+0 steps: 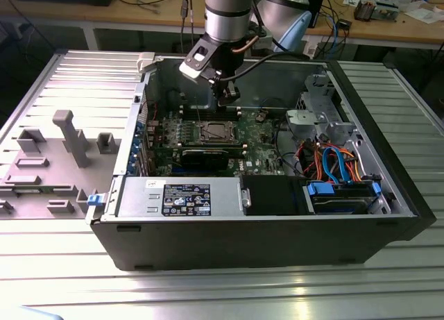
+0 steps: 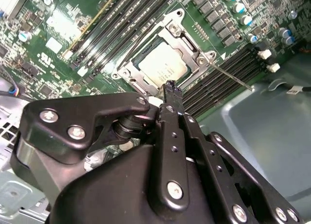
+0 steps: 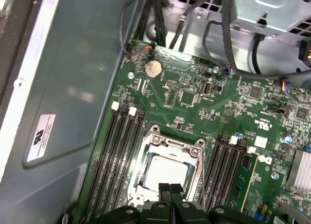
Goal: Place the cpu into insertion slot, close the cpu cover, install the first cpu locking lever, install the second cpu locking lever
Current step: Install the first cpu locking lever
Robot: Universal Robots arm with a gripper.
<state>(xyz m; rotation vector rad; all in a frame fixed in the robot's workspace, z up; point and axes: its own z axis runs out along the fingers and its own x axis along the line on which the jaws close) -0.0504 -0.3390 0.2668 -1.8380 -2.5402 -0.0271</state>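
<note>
A small square cpu with a silvery-grey metal top (image 2: 163, 66) lies seated in the insertion slot (image 2: 124, 72), a silver-rimmed socket on the green motherboard (image 3: 194, 102). The cpu cover (image 3: 170, 147), a thin silver frame plate with a square window, appears to be folded down around it. One thin silver wire lever (image 2: 231, 76) juts from a corner of the socket across the long black memory slots (image 3: 124, 156) and looks unlatched. The black two-fingered gripper (image 3: 170, 189) hangs over the socket's edge inside the dark open computer case (image 1: 277, 250), its fingers pressed together and holding nothing. Whether the tips touch the frame cannot be told. The work seems to have reached the locking levers. With the fingers closed into one narrow tip, the lever would be best met near its free end. It would then be pushed down and sideways in one smooth sweep until it tucks under its catch. The tip should stay off the chip's top and clear of the memory slot clips. A slip off the springy wire is the main risk.
</note>
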